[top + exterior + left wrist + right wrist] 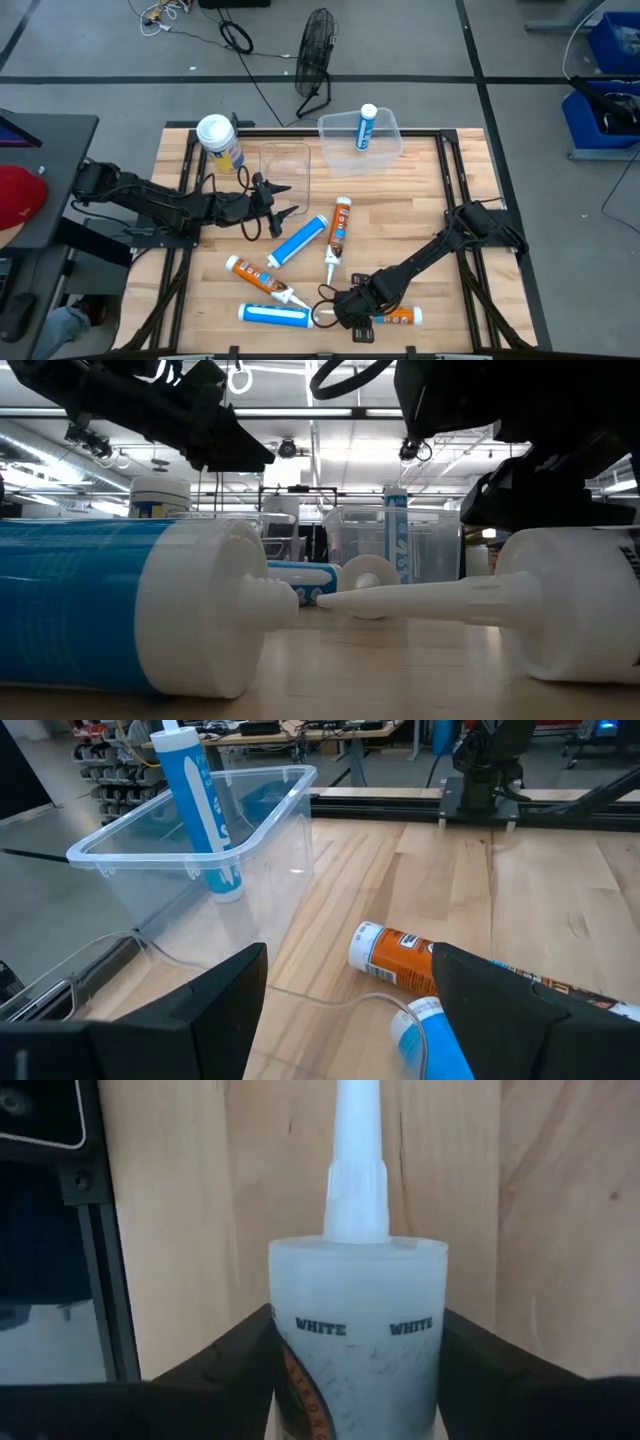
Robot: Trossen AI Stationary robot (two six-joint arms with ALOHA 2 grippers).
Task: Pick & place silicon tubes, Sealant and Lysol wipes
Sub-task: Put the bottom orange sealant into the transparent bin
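My right gripper (347,306) is near the table's front edge, shut on an orange-labelled sealant tube (395,316) with a long white nozzle (358,1150). My left gripper (281,200) is open and empty left of centre, near a blue tube (297,240). Its fingers also show apart in the left wrist view (350,1020). The Lysol wipes canister (220,142) stands upright at the far left. Another blue tube (366,127) stands leaning in a clear bin (385,150) at the far edge. My right gripper pinches the sealant tube's body between its two fingers, on two opposite sides just behind the nozzle shoulder (285,1350). The fingers point down over the tube, low, the arm coming from the table's right. The tube is level, nozzle toward the table's left. It is not lifted.
Loose on the table lie two orange tubes (341,228) (255,275) and a blue tube (275,315) near the front edge, close to my right gripper. A second clear container (286,168) stands beside the canister. Black frame rails (450,190) border the board.
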